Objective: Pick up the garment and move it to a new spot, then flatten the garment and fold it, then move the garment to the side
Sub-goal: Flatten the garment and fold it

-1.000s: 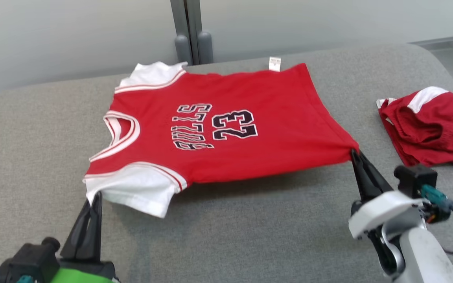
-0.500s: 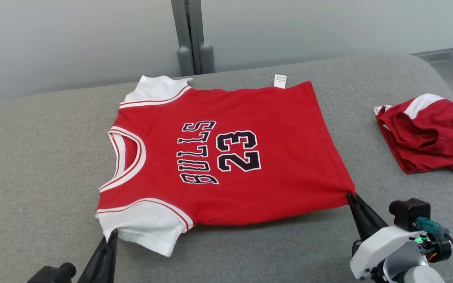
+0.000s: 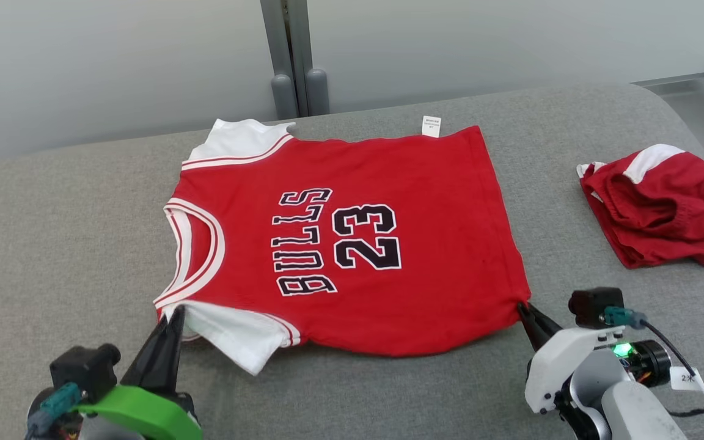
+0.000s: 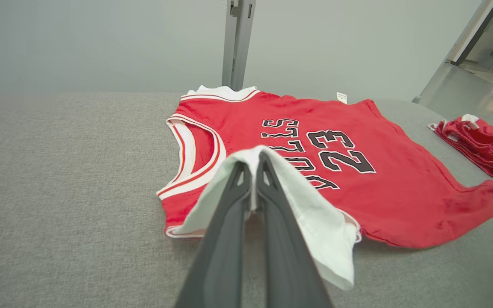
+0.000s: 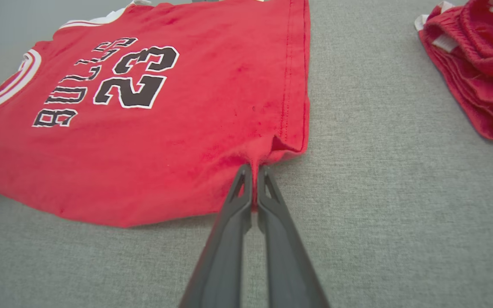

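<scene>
The garment [image 3: 388, 244] is a red jersey with white sleeves, printed BULLS 23, spread face up on the grey padded table [image 3: 52, 244], neck to the left. My left gripper [image 3: 176, 310] is shut on the near white sleeve [image 4: 306, 201], which drapes over its fingers [image 4: 268, 179]. At the near right hem corner [image 5: 272, 149] my right gripper [image 3: 522, 305] is shut on the red cloth, and the fabric puckers at the pinch [image 5: 253, 169]. The garment [image 5: 144, 128] lies mostly flat, its near edge slightly lifted.
A crumpled red garment with white trim [image 3: 663, 205] lies at the table's right end, also seen as a red pile [image 4: 482, 143] [image 5: 477, 72]. A grey post [image 3: 291, 61] stands against the wall behind the table. Bare grey surface lies to the left and along the near edge.
The head camera has shifted between frames. The garment's near edge has come down closer to the table and lies flatter. Both grippers stayed shut on the sleeve and hem corner.
</scene>
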{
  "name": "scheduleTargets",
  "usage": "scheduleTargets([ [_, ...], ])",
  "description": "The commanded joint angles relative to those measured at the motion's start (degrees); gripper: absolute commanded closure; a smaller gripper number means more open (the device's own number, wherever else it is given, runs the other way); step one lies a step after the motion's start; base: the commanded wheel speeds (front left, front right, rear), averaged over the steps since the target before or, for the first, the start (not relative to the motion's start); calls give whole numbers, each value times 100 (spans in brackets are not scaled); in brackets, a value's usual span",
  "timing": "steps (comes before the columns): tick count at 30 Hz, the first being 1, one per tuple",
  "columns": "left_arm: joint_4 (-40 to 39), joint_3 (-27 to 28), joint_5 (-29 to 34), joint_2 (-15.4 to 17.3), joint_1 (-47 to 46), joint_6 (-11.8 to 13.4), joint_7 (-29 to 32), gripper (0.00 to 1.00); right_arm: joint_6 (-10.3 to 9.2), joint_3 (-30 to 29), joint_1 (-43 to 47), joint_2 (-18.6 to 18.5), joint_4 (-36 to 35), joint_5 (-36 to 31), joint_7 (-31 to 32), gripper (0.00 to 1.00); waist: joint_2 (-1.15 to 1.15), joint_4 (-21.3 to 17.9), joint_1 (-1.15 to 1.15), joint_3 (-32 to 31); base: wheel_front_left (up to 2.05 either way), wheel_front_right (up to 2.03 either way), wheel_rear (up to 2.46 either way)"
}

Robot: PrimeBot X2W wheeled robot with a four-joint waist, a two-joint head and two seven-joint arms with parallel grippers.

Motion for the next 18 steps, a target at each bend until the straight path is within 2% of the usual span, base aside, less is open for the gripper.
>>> scheduleTargets([
  [1,159,-36,24,-5,-346,-79,-17,100,-7,4,-234,-22,116,95,63,100,0,-4,0,36,0,0,0],
  [8,1289,-153,126,-139,-1761,-254,-158,100,-7,-114,-1138,-23,850,275,132,100,0,-55,0,229,0,0,0],
  [12,2013,-155,134,-227,-2436,-305,-381,100,-7,-261,-1601,-21,1300,353,-102,100,0,-97,0,377,0,0,0],
  [18,3025,-346,205,-328,-3219,-381,-592,100,-7,-95,-2181,-22,2031,467,-449,100,0,-191,0,670,0,0,0],
])
